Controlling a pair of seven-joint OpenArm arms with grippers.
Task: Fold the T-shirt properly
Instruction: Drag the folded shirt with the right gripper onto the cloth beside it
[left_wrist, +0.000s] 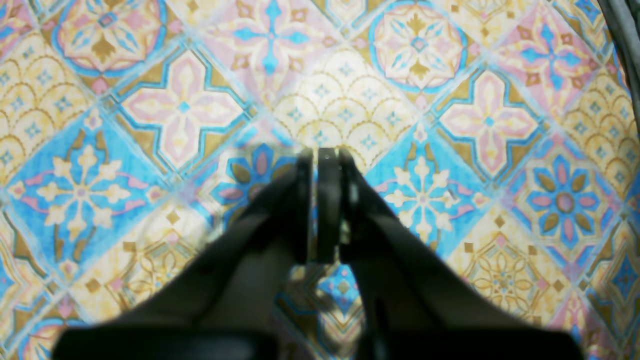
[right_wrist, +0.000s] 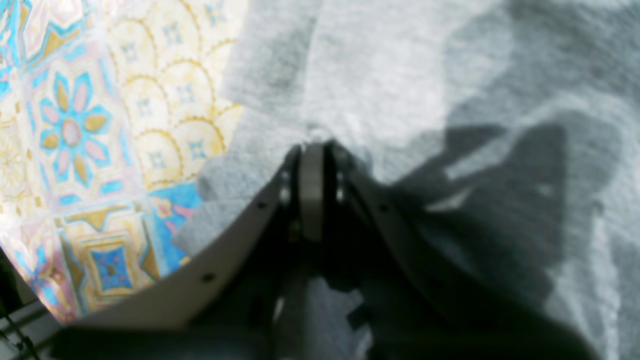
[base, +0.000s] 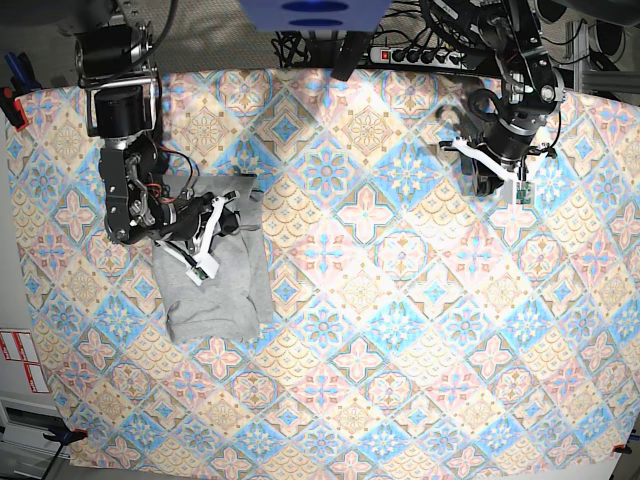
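The heather-grey T-shirt (base: 215, 285) lies as a compact bundle on the left of the tablecloth, plain side up. It fills most of the right wrist view (right_wrist: 450, 75). My right gripper (base: 232, 208) is over the shirt's upper part. In its wrist view the right gripper (right_wrist: 312, 146) is shut, with a small pucker of grey fabric at the fingertips. My left gripper (base: 478, 168) is far off at the upper right, away from the shirt. In its wrist view the left gripper (left_wrist: 320, 152) is shut and empty above bare cloth.
The colourful tile-patterned tablecloth (base: 380, 330) covers the whole table and shows beside the shirt's edge (right_wrist: 75, 130). A power strip and cables (base: 420, 50) lie along the back edge. A dark grey edge (left_wrist: 625, 30) shows at the top right of the left wrist view.
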